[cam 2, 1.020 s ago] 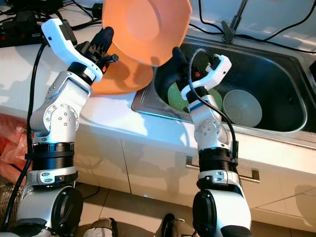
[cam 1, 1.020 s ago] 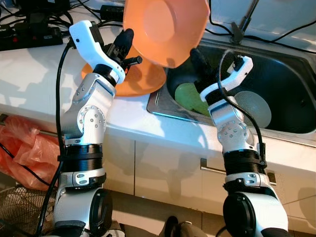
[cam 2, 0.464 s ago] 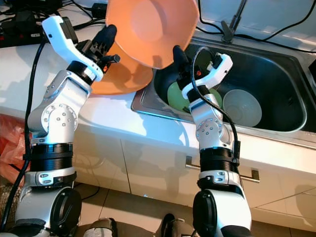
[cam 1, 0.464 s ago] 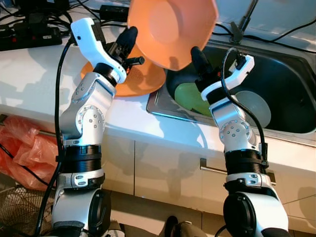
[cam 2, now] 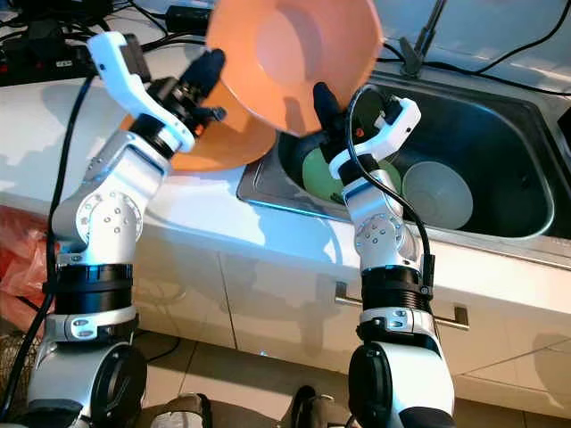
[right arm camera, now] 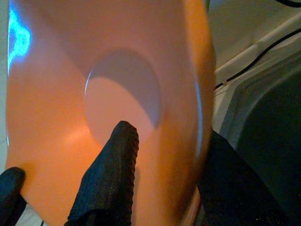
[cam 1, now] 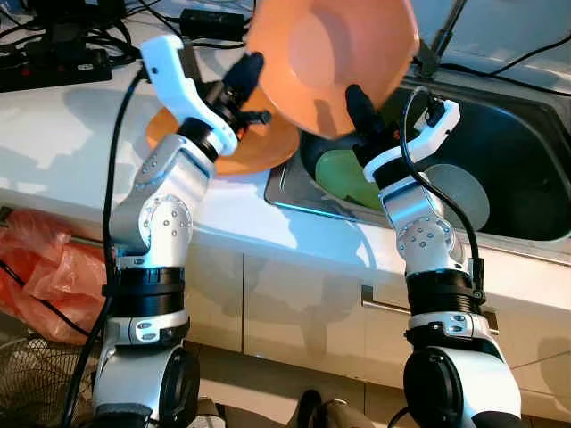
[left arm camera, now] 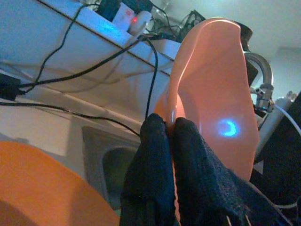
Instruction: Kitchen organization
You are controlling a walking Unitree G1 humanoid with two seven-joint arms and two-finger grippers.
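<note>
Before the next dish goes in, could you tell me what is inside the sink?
In the sink lie a green plate and a grey bowl; the raised orange bowl and the right hand cover its far-left corner.

Glossy plastic bowl [cam 1: 335, 53] (orange), steel sink [cam 1: 526, 134]

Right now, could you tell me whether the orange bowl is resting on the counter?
No, the orange bowl is held up in the air above the sink edge, gripped on both sides by the left gripper and right gripper.
</note>
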